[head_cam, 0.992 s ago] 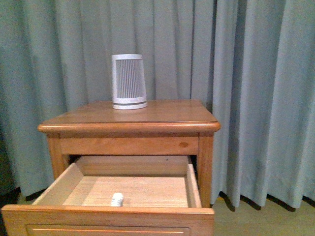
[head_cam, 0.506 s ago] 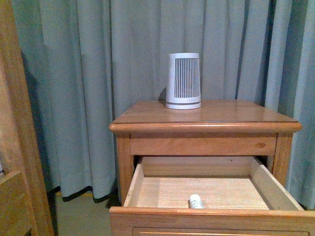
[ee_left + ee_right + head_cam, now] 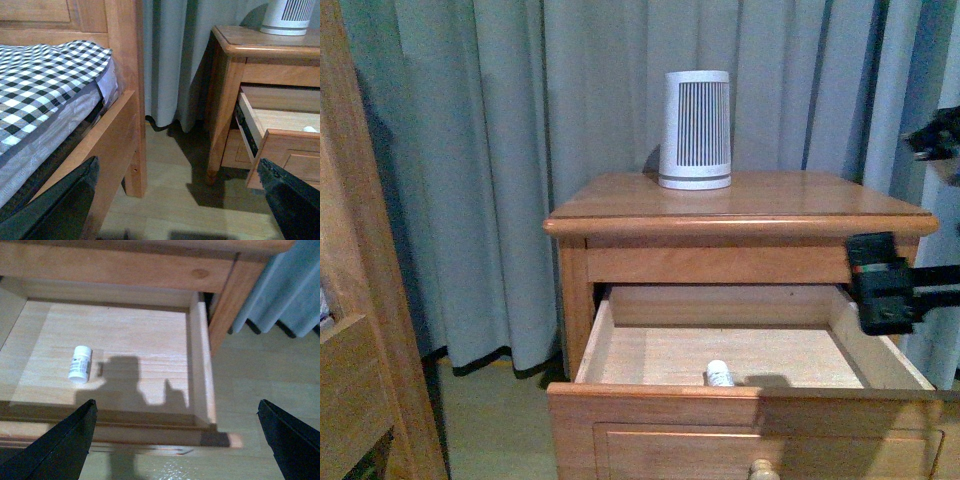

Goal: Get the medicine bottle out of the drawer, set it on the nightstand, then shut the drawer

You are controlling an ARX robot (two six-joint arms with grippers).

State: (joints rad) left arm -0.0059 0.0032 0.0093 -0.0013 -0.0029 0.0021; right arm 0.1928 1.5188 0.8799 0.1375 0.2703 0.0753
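Drawer (image 3: 650, 355) pulled out, lower centre of front view: open from above, rear tucked under nightstand (image 3: 800, 195) top. Medicine bottle (image 3: 719, 373) lies by front wall; floor around it bare. Ribbed white cylinder (image 3: 695, 130) occupies back centre of top; front strip free. Bed post (image 3: 355, 250) walls left edge. Right arm (image 3: 885, 285) hangs over drawer's right wall.

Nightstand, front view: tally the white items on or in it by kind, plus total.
bottle: 1, lying in the open drawer
ribbed cylinder: 1, standing on top of the nightstand
total: 2
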